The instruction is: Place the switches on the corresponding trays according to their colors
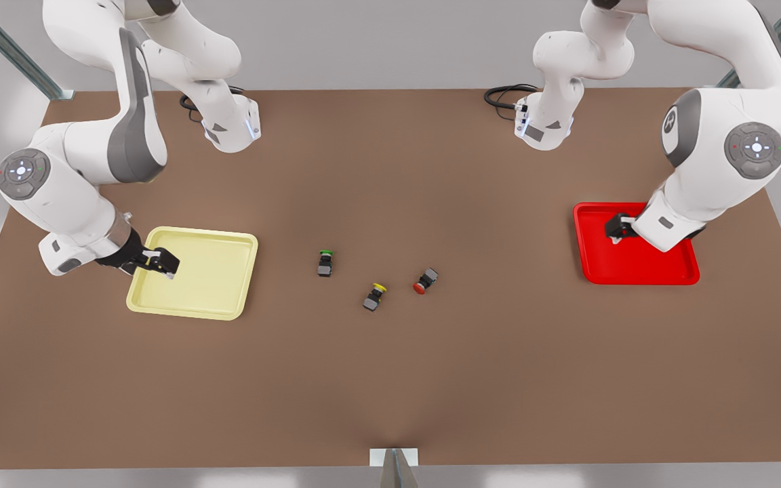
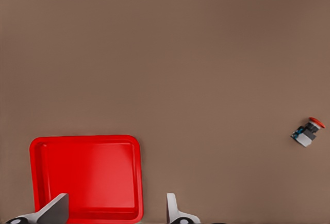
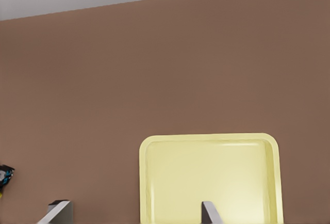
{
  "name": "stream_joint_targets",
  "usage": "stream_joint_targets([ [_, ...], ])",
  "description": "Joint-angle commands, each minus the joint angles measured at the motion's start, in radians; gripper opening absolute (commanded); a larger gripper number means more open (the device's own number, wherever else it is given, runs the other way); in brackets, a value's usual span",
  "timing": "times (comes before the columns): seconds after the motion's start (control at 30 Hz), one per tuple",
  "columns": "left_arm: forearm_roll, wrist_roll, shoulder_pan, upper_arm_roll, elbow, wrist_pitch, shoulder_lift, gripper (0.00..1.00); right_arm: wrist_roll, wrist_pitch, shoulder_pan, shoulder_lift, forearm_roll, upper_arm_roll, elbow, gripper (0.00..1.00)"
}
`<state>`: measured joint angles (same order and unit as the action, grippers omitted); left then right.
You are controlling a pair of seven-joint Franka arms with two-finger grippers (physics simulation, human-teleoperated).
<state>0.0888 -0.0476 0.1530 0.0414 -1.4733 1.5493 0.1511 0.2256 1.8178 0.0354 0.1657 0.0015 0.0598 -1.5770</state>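
Front view, mid-frame: you have three small switches lying loose on the brown table [image 1: 390, 379], none in a tray. The yellow-capped switch [image 1: 375, 296] sits just below centre, tipped on its side. The red-capped switch [image 1: 426, 280] lies near it toward the front view's right, also on its side, cap pointing down-left. The green-capped switch [image 1: 325, 263] lies apart from those two, toward the front view's left.

The pale yellow tray [image 1: 228, 237] sits at the front view's left, well apart from the switches, holding no switch. The red tray [image 1: 634, 274] sits at the front view's right, likewise without a switch.

Your right gripper [image 1: 163, 266] hangs over the yellow tray's left part. In the right wrist view its fingers [image 3: 209, 211] stand apart with nothing between them, the yellow tray [image 3: 154, 182] below, and a switch end at the frame's left edge.

Your left gripper [image 1: 615, 232] hangs over the red tray's upper-left part. In the left wrist view its fingers [image 2: 172, 208] are spread wide and hold nothing; the red tray [image 2: 136, 177] fills the lower left of the frame and the red-capped switch [image 2: 308, 132] shows at the right edge, well apart from the tray.
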Motion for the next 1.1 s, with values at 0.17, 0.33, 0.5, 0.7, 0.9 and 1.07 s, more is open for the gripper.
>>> stream_joint_targets([
  [0.17, 0.012, -0.012, 0.158, -0.146, 0.002, 0.029, 0.214, 1.00, -0.003, 0.000, -0.002, 0.003, 0.000, 0.000, 0.003, 1.00],
  [0.33, -0.018, -0.133, 0.438, -0.146, 0.154, 0.255, 0.499, 1.00, -0.019, 0.003, 0.001, 0.020, -0.003, 0.003, 0.025, 1.00],
  [0.5, -0.032, -0.103, 0.448, -0.152, -0.103, 0.546, 0.509, 1.00, -0.002, -0.008, 0.060, 0.081, -0.011, 0.135, 0.034, 1.00],
  [0.7, -0.041, -0.028, 0.418, -0.152, -0.266, 0.716, 0.481, 1.00, 0.586, 0.147, 0.351, 0.351, 0.002, 0.127, 0.138, 1.00],
  [0.9, -0.041, -0.029, 0.418, -0.152, -0.263, 0.834, 0.513, 1.00, 0.794, 0.297, 0.463, 0.537, -0.009, 0.089, 0.144, 1.00],
  [1.07, -0.037, 0.054, 0.418, -0.152, -0.263, 0.834, 0.536, 1.00, 0.868, 0.353, 0.471, 0.715, -0.038, 0.094, 0.273, 1.00],
])
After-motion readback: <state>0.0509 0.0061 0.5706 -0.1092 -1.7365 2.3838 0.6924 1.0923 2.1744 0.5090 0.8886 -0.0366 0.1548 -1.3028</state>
